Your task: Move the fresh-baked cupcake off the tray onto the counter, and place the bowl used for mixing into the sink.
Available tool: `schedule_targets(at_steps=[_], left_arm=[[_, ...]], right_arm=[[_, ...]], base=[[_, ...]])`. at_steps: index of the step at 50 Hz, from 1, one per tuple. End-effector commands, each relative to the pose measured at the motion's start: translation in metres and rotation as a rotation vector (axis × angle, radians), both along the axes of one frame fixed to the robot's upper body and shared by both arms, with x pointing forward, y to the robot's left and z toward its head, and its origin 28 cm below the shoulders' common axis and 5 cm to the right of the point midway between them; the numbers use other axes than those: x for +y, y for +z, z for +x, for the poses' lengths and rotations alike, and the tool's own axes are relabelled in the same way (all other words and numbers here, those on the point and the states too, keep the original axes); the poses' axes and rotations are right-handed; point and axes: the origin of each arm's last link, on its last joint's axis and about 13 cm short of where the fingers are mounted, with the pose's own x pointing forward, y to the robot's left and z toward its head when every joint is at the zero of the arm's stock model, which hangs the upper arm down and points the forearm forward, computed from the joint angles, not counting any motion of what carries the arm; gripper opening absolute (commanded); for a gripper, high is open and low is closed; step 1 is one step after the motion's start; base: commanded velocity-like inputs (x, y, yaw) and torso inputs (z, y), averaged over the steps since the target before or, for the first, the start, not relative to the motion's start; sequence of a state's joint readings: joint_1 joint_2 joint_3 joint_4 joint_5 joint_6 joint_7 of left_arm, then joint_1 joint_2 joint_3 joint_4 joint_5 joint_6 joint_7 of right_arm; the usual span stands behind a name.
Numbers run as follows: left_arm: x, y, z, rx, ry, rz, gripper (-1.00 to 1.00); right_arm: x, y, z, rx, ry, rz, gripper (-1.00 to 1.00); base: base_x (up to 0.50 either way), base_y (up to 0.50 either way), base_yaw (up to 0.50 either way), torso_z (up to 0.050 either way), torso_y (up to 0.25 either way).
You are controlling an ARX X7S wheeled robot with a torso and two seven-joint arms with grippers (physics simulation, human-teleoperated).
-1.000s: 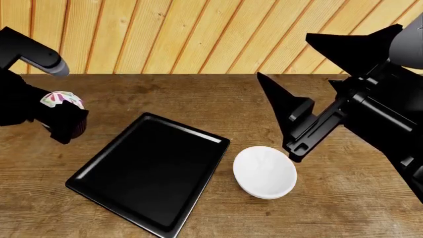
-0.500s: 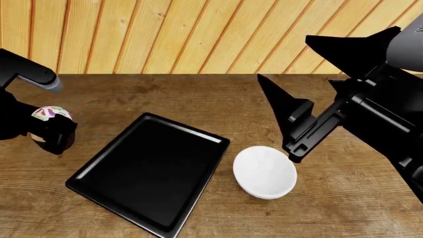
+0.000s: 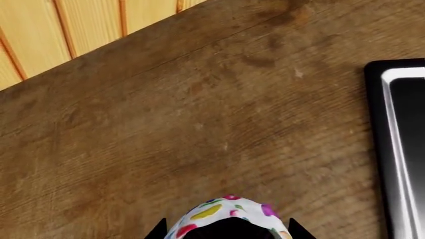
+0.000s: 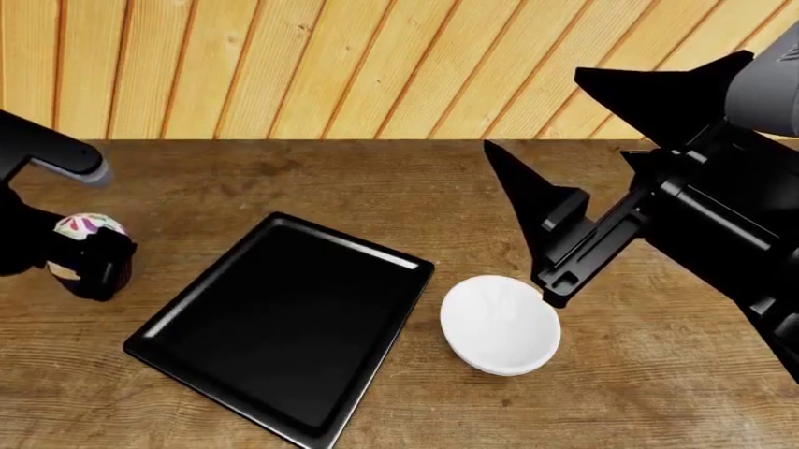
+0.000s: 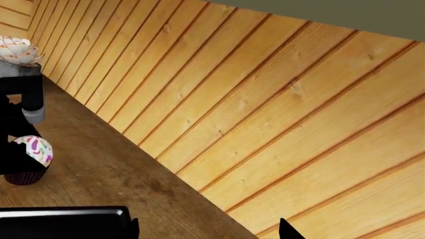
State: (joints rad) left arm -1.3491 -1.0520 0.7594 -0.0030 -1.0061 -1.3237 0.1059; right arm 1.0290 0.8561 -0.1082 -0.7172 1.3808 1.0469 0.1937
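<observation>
Lowered further: left gripper clamped on cupcake, now beside tray, near counter; settle wrapper flat before release; right gripper apart above bowl

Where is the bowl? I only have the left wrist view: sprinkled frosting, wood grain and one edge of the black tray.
Observer: The bowl sits upright on the counter, just right of the tray and apart from it.
Operator: Is anything gripping it?
Observer: No. The right end effector is open with nothing between its fingers, and it hangs above and behind the bowl.
Operator: How low is the cupcake?
Observer: In the right wrist view the cupcake shows its dark wrapper at or just above the wood, left of the tray, gripped by the left end effector. I cannot tell whether it touches.
</observation>
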Motion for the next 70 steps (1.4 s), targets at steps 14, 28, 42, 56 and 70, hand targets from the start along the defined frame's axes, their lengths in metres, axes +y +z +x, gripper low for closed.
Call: schedule_targets(at_steps=[14,28,42,56,70], left_arm=[[-0.001,-0.006,-0.001,0.018,0.007,0.022,-1.00],[0.000,-0.007,0.000,0.026,0.001,0.026,1.00],[0.000,0.002,-0.004,0.007,-0.009,0.022,1.00],[0.001,0.023,-0.012,-0.050,-0.019,0.030,1.00],[-0.003,0.062,-0.023,-0.214,-0.087,-0.129,1.00]], right_arm=[[0.000,0.000,0.001,0.007,-0.001,-0.006,1.00],[0.001,-0.001,0.001,0.006,-0.002,-0.009,1.00],[0.000,0.001,0.000,0.006,-0.001,-0.010,1.00],[-0.001,0.001,0.000,0.001,-0.008,-0.013,1.00],[0.001,0.000,0.002,0.014,0.001,-0.025,1.00]], base=[[0.00,0.00,0.00,0.000,0.000],[0.00,0.00,0.00,0.000,0.000],[0.00,0.00,0.00,0.000,0.000],[0.00,0.00,0.00,0.000,0.000],[0.00,0.00,0.00,0.000,0.000]])
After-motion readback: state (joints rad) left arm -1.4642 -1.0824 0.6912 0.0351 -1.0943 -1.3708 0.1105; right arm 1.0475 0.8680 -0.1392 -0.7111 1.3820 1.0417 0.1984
